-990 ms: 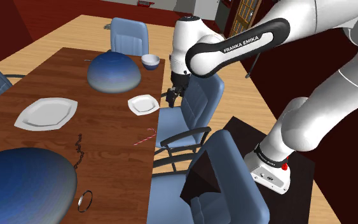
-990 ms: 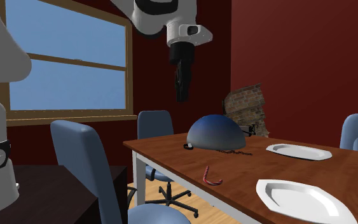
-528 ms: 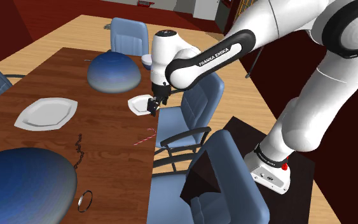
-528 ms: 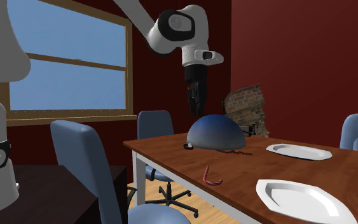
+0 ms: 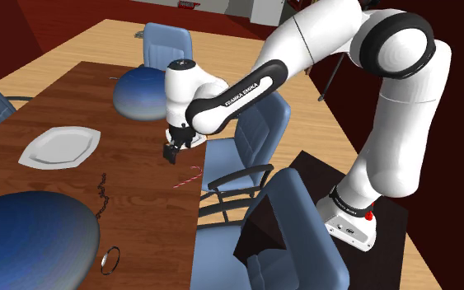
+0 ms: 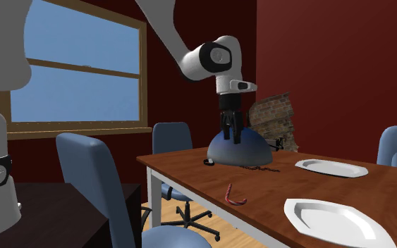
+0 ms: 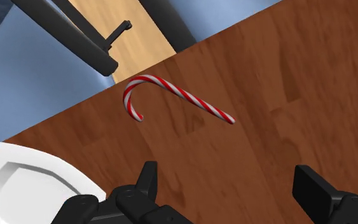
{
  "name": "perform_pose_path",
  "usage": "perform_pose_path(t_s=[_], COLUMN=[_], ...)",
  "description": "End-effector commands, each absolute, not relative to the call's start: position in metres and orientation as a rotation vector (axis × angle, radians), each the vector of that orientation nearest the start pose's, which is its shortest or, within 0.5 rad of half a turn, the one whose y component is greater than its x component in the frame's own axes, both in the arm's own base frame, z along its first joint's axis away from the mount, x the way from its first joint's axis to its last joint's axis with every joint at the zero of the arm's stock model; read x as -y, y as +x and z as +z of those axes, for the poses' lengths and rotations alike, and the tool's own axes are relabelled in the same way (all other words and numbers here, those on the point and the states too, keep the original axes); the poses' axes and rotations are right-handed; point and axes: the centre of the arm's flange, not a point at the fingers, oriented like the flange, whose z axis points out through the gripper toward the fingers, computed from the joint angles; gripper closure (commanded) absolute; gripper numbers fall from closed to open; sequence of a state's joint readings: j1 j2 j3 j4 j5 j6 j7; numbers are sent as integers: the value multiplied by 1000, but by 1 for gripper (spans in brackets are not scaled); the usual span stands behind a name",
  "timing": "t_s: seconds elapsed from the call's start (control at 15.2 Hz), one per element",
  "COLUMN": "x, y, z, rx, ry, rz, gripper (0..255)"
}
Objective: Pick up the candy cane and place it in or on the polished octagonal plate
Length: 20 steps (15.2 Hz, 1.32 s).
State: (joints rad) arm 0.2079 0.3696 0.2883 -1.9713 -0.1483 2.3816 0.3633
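Armrest (image 7: pixel 69 35) and chair (image 7: pixel 25 83) near candy cane (image 7: pixel 187 95)

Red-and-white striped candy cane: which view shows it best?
Wrist view: the red-and-white striped candy cane lies whole on the brown wooden table, hook and stripes clear. In the shoulder view the cane is a thin sliver near the table edge; the second exterior view shows it small too.

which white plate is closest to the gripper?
The small plate at the table edge, right beside the open gripper and the candy cane. The octagonal plate sits farther across the table.
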Motion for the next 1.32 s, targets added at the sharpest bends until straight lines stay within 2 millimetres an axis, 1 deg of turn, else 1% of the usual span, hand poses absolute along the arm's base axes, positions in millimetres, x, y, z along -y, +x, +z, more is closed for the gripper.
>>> perform_pose_path(t_s=[0.0,0.07,0.46,0.53,1.06,1.12,1.25], x=[-307,-310,-311,-311,-311,-311,-311], y=[560,562,564,564,564,564,564], z=[283,282,250,242,242,242,242], rx=[350,352,352,352,352,352,352], ry=[-3094,-3093,-3093,-3093,-3093,-3093,-3093], rz=[-98,-99,-99,-99,-99,-99,-99], gripper=[0,0,0,0,0,255,255])
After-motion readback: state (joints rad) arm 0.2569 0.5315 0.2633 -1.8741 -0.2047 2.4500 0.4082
